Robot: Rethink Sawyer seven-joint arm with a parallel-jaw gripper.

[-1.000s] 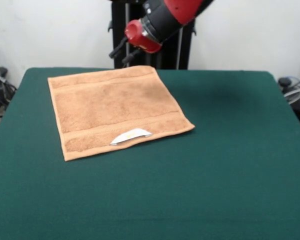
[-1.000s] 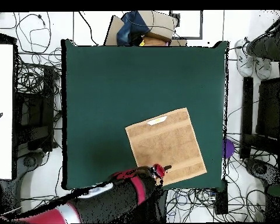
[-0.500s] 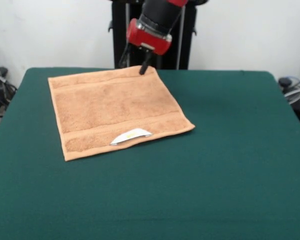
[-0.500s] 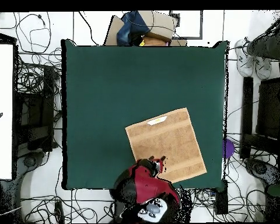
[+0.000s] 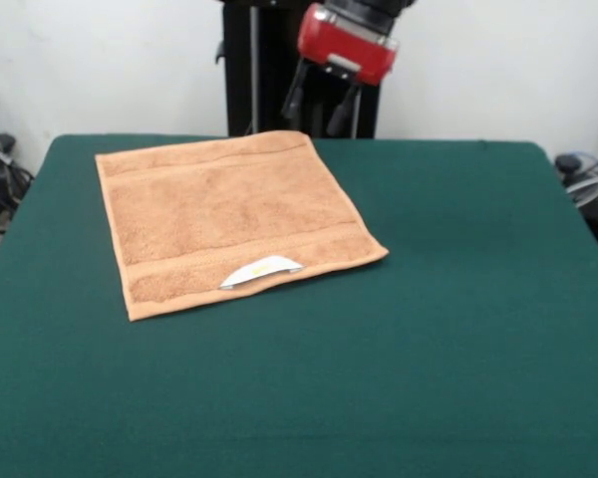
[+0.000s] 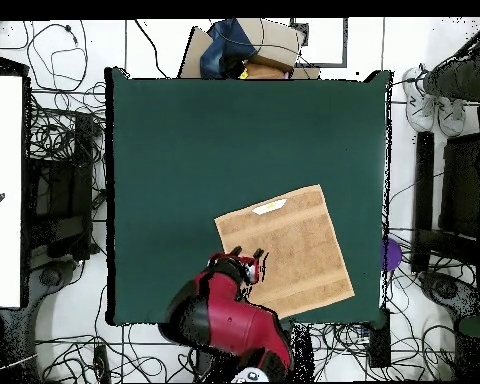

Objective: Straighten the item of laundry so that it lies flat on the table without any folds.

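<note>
The tan towel (image 5: 229, 221) lies spread flat on the dark green table (image 5: 458, 329), left of centre, with its white label (image 5: 262, 270) at the near edge. No folds show. In the overhead view the towel (image 6: 289, 245) lies near the table's (image 6: 184, 150) bottom right, label (image 6: 271, 206) at its top edge. My gripper (image 5: 317, 108) hangs open and empty, raised above the table's far edge just right of the towel's far corner. In the overhead view the gripper (image 6: 246, 254) appears by the towel's lower left edge.
The black pedestal (image 5: 254, 70) stands behind the table. Cables cover the floor around the table (image 6: 54, 180). Cardboard boxes (image 6: 249, 45) lie beyond the top edge, a white panel (image 6: 4, 190) stands at the left, shoes (image 6: 429, 105) and a purple object (image 6: 390, 253) at the right.
My gripper has lifted off the towel's far corner and moved right in the front view, turning as it went. The towel has not moved.
</note>
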